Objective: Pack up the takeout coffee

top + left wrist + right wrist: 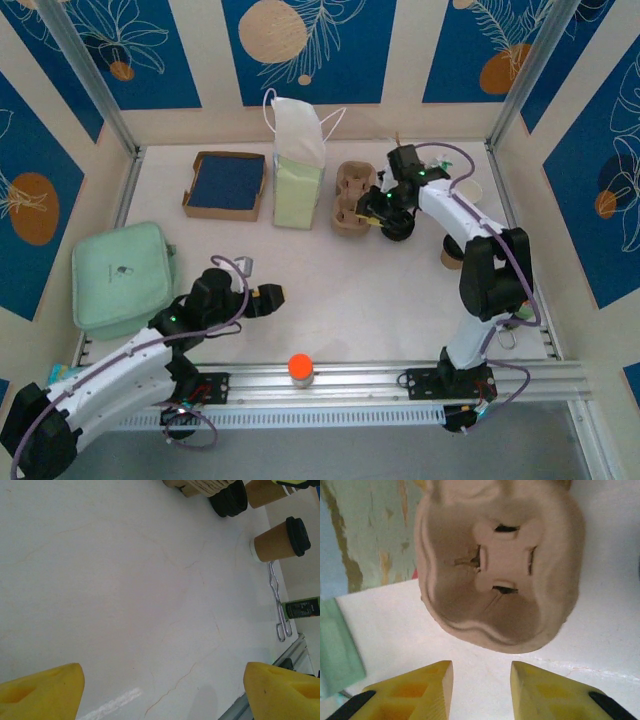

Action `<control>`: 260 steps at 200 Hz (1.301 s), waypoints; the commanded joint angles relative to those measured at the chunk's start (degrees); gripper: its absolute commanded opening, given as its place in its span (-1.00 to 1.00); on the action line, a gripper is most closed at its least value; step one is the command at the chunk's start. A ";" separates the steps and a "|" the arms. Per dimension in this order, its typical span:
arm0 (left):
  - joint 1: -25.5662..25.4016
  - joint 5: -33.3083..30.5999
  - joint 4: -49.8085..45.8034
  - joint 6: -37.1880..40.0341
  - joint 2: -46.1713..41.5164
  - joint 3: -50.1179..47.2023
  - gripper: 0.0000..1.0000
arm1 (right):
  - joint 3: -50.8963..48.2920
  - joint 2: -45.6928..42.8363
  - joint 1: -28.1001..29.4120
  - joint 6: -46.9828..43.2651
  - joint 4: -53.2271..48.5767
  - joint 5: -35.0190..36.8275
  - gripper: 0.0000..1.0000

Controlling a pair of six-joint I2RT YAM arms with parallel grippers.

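Right wrist: tan pulp cup carrier (500, 575), slits torn; right pincer (481, 672) and left pincer (162, 675) apart.

table (340, 290) centre bare, carrier (350, 200) just beside bag (298, 185)

The bench (330, 290) is white with faint veins. The cup carrier (500, 580) is tan; the coffee cup (272, 544) is brown with a black lid (298, 536). The bag (298, 195) is pale green, the pouch (120, 275) mint, the tray (222, 212) brown with blue lining.

matt moulded-pulp cup tray (500, 575); paper cup (278, 541).
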 commanded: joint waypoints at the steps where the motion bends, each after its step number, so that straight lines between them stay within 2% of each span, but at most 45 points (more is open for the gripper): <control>1: 0.68 1.26 2.78 0.18 0.51 1.87 0.65 | 3.23 -2.64 5.38 -5.66 -2.66 9.47 -0.26; 53: 0.73 0.32 0.97 0.02 -2.13 0.69 0.66 | 12.27 1.13 14.62 -14.86 -7.30 24.15 -0.24; 95: 0.75 -0.22 -0.82 0.13 -4.11 0.02 0.65 | 20.04 7.97 18.22 -16.88 -13.95 32.85 -0.23; 165: 0.81 -1.06 -2.50 0.47 -6.25 -1.02 0.66 | 21.51 12.16 19.66 -17.72 -14.16 35.71 -0.28; 184: 0.81 -1.12 -2.49 0.51 -6.30 -1.12 0.65 | 21.33 12.59 19.82 -17.22 -14.16 36.03 -0.37; 260: 0.79 -1.64 -2.16 0.70 -5.94 -1.22 0.65 | 10.75 -0.53 21.85 -18.18 -3.47 35.56 -0.37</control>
